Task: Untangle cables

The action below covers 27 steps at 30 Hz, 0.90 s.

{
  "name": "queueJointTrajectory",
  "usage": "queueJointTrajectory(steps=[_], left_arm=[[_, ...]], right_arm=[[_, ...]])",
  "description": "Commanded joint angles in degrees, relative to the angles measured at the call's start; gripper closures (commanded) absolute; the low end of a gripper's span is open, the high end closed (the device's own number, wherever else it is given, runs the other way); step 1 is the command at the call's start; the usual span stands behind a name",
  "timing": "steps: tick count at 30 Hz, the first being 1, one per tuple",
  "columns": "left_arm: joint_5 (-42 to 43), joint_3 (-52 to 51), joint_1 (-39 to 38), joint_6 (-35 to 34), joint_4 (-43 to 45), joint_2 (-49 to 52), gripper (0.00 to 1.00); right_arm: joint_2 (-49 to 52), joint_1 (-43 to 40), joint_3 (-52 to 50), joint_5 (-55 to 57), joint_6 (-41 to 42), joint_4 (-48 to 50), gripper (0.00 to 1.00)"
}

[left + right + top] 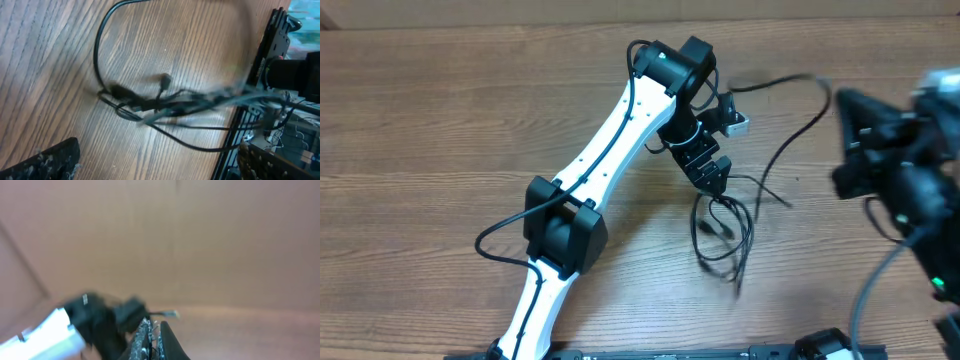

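Left jaws stand released, one black padded finger (47,160) low in the wrist view, nothing between them. Just beyond their tips the tangle of thin black cables (725,222) hangs over the brown wooden counter (440,110), near its black-framed edge (235,135). One strand arcs toward the blurred right arm (895,150); right jaws are clenched, on what I cannot tell. Bare wood spreads leftward.

1. We saw the right arm (900,150) only as a blur, cut off by the right edge.
2. The cables (165,102) smeared toward the right; we could not separate strands.
3. The bottom edge cut off the right gripper (154,330).
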Motion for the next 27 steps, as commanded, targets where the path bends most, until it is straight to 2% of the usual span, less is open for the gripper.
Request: queueJointTrajectory(steps=[1,6,10,11,12,15,17,19,22,27], left_arm=[[2.0,-0.3,-0.1,1.7,0.6,0.4,0.0],[2.0,-0.3,-0.2,1.7,1.4,0.4,0.0],[0.4,-0.3,-0.2,0.4,0.3,0.4,0.0],[-0.9,-0.2,0.0,-0.7,-0.3,0.4,0.0],[-2.3,-0.1,0.2,-1.9,-1.1,0.1,0.0],[-3.7,1.3,1.6,-5.7,-2.6,-1.5,0.0],[-3.9,2.7,3.0,-8.1,-2.6,-3.9,0.0],[-6.5,5.2,4.5,-12.9,-2.0,-7.0,0.0],[-10.6,10.0,6.8,-20.3,-1.6,-11.5,0.0],[-10.6,14.5,9.6,-21.5,-1.5,-18.9,0.0]], right_arm=[[-0.7,0.2,5.1,8.6,0.4,0.4,0.96],[-0.7,0.2,7.5,16.2,0.1,0.5,0.96],[0.1,0.2,7.5,16.8,0.2,-3.7,0.96],[0.5,0.2,7.5,16.8,0.5,-5.0,0.92],[1.2,0.2,7.5,16.8,1.4,-7.0,0.82],[4.5,0.2,7.5,16.7,9.8,-15.5,0.3],[7.3,0.2,7.5,16.7,14.7,-21.4,0.12],[10.9,0.2,6.8,16.0,18.9,-27.3,0.1],[16.2,0.2,5.2,14.4,19.7,-34.6,0.1],[24.9,0.2,0.5,16.2,19.7,-42.4,0.09]])
